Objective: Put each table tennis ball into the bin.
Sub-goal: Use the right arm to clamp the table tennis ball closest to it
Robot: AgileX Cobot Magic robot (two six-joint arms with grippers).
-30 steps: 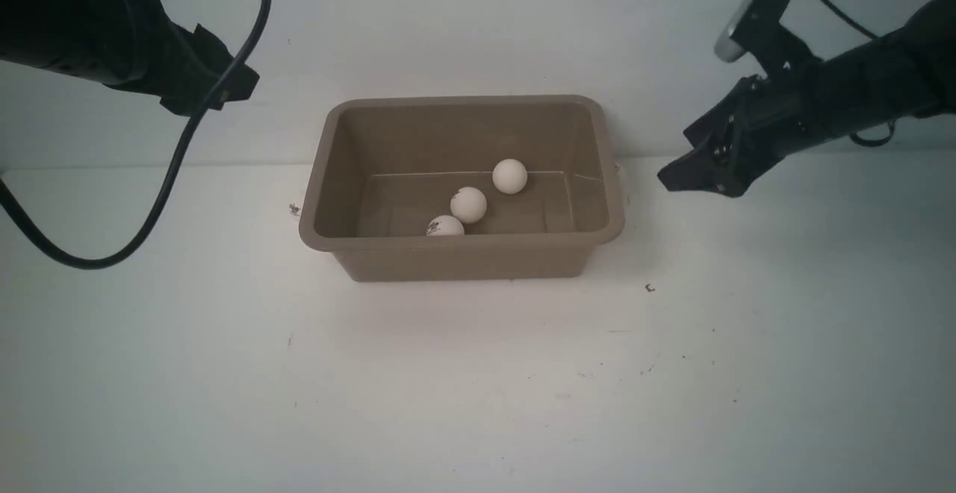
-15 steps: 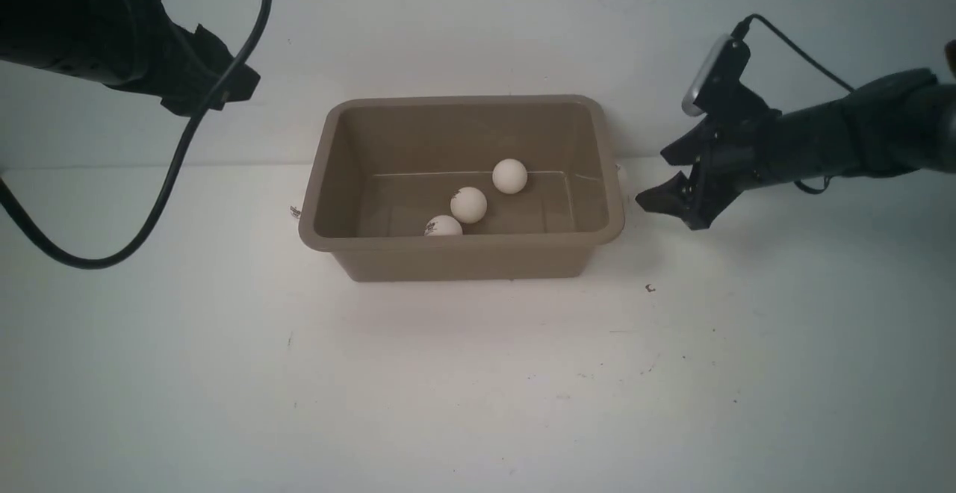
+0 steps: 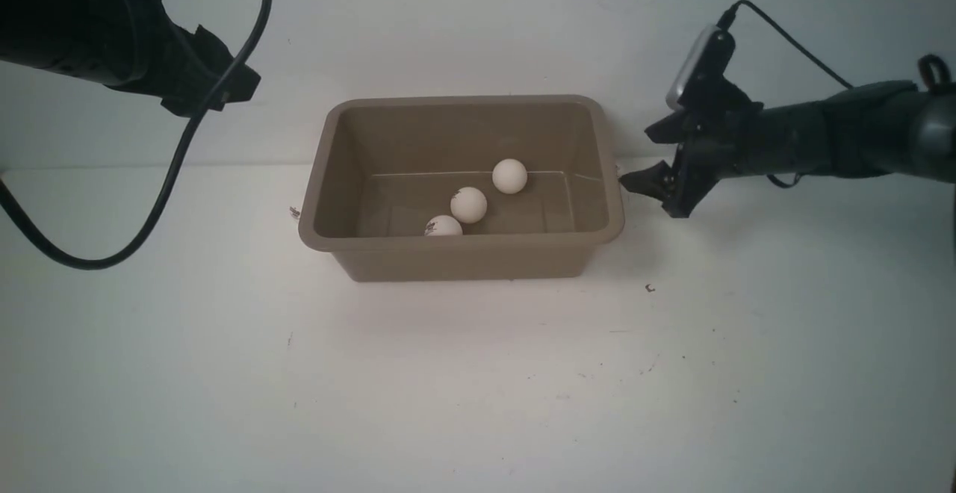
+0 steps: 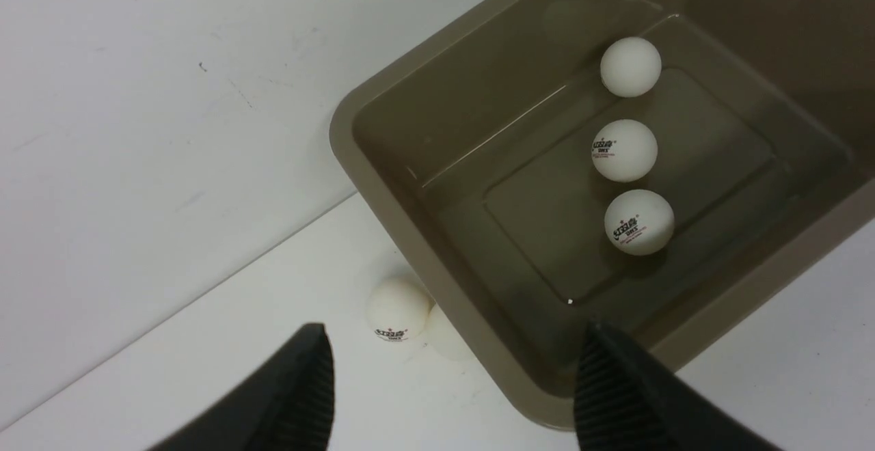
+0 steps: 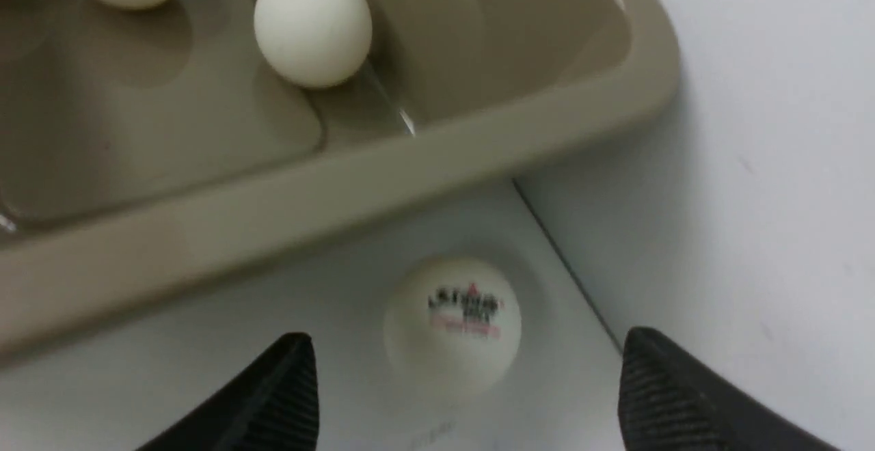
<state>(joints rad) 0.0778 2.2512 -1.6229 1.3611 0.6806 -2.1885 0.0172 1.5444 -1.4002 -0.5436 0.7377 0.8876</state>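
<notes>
The taupe bin (image 3: 609, 179) stands mid-table by the back wall. Three white table tennis balls lie in it: one plain (image 3: 510, 176), two with logos (image 3: 468, 205) (image 3: 444, 225). The left wrist view shows two more balls (image 4: 398, 309) (image 4: 448, 333) on the table against the bin's outer left wall (image 4: 437, 260). My left gripper (image 3: 231, 86) (image 4: 451, 383) is open and empty, high over them. My right gripper (image 3: 648, 194) (image 5: 465, 396) is open at the bin's right rim (image 5: 342, 198), with a logo ball (image 5: 452, 324) on the table just ahead, between its fingers. The outside balls are hidden in the front view.
The back wall (image 3: 478, 22) rises right behind the bin. The wall's foot (image 5: 567, 260) runs close beside the right-hand ball. A black cable (image 3: 172, 172) hangs from the left arm. White tabletop (image 3: 478, 381) spreads in front of the bin.
My right arm has swung left and down from beside the bin to its right rim, bringing the open gripper up to the ball there. The left arm and the balls in the bin have not moved.
</notes>
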